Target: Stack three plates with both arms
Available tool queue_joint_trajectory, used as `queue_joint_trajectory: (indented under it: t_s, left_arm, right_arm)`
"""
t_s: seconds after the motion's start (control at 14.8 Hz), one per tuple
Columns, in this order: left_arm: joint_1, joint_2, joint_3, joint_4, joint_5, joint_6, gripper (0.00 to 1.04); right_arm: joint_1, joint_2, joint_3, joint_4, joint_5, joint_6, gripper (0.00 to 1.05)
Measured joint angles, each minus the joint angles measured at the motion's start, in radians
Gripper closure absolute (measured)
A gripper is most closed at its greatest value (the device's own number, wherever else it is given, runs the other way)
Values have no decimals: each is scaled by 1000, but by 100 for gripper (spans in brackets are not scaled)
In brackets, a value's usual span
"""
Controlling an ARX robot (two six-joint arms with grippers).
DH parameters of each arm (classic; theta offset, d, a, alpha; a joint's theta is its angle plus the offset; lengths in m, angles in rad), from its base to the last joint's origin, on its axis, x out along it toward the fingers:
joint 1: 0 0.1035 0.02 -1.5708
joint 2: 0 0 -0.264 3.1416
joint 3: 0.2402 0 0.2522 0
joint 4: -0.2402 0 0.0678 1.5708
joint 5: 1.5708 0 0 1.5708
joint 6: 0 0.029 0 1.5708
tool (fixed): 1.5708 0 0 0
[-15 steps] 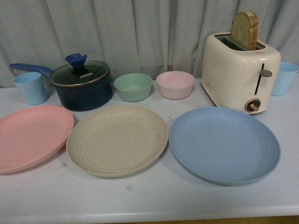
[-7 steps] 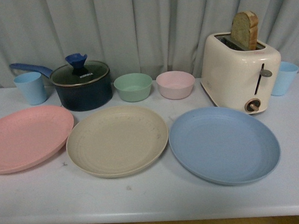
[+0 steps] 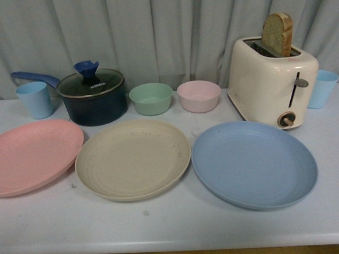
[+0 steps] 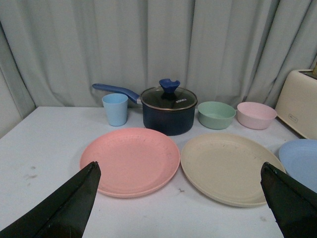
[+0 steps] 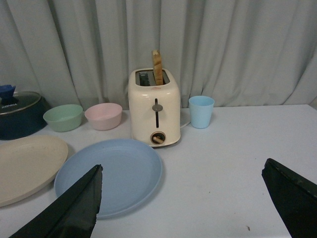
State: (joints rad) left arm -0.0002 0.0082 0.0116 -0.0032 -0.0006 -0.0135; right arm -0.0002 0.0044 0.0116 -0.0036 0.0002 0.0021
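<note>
Front view: three unstacked plates (image 3: 133,159).

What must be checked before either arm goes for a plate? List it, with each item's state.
1. Pink plate flat, nothing on it: ok.
2. Beige plate flat and bare: ok.
3. Blue plate flat and bare: ok.
4. Blue plate's far rim clear of the toaster: cannot tell, they sit very close.
5. Left gripper open and empty: ok.
6. Right gripper open and empty: ok.
</note>
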Motion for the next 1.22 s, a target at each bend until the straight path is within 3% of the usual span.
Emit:
queue_joint_trajectory:
  t_s: [1.22]
  left_arm:
    - [0,0,0,0,0,0,7]
  right_arm:
    - [0,0,0,0,0,0,6]
